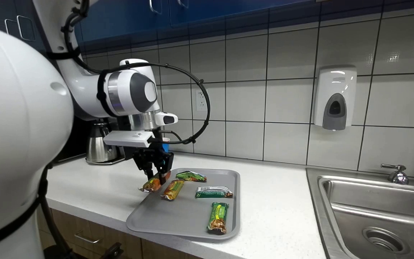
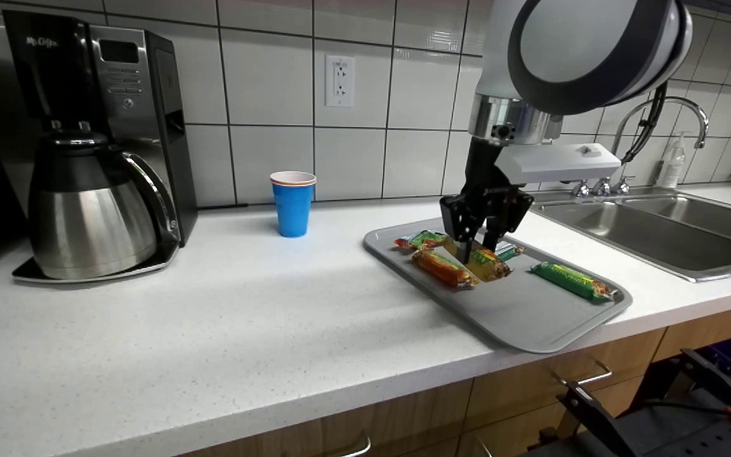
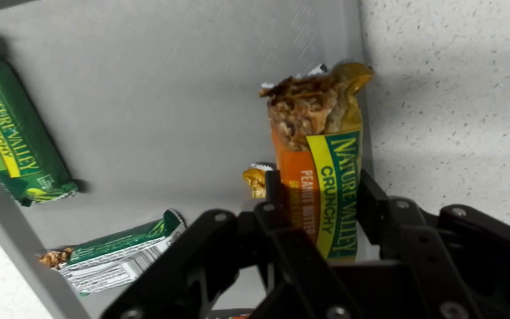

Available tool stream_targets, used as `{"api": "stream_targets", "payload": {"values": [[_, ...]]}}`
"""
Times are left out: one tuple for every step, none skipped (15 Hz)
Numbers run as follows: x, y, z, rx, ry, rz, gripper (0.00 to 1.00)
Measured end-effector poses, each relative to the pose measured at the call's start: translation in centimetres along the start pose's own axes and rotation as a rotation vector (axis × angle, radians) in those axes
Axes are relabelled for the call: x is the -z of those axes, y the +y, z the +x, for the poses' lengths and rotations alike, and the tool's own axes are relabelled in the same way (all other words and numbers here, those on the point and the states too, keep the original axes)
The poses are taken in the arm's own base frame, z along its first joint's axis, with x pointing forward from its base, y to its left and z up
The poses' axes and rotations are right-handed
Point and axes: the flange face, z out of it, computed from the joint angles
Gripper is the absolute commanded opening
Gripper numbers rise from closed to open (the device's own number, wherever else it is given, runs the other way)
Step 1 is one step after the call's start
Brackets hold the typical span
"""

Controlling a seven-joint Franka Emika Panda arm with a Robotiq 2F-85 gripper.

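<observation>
An orange and green peanut butter bar (image 3: 317,177) is pinched between the pads of my gripper (image 3: 319,195). In both exterior views the held bar (image 1: 152,185) (image 2: 491,265) hangs tilted above the left part of a grey tray (image 1: 178,219). Beside and partly behind it lies a golden-orange bar (image 1: 173,190) (image 2: 445,268); in the wrist view a finger covers most of it. Farther off on the tray are a green bar (image 3: 7,124), a green and white bar (image 3: 120,257) and a green and red bar (image 1: 191,176).
The tray rests on a white counter (image 2: 264,317), near its front edge. A blue cup (image 2: 293,209) stands by the wall, left of the tray. The coffee maker (image 2: 169,114) with its steel carafe (image 2: 92,222) is farther left. To the right is a sink (image 1: 379,219).
</observation>
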Motion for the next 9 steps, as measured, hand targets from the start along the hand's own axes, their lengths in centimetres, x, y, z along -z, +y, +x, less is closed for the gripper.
{"api": "stream_targets", "payload": {"values": [[0.0, 0.4, 0.1, -0.022, 0.001, -0.004, 0.18], [-0.1, 0.8, 0.0, -0.044, -0.001, -0.007, 0.18], [-0.1, 1.1, 0.1, -0.065, -0.001, -0.008, 0.18], [-0.1, 1.4, 0.1, -0.083, -0.001, -0.009, 0.18], [-0.2, 1.6, 0.1, -0.100, -0.003, -0.010, 0.18], [-0.2, 1.7, 0.1, -0.113, -0.005, -0.011, 0.18], [-0.2, 1.8, 0.1, -0.123, -0.007, -0.011, 0.18], [-0.3, 1.8, 0.1, -0.134, -0.009, -0.012, 0.18], [-0.3, 1.9, 0.1, -0.145, -0.011, -0.013, 0.18]]}}
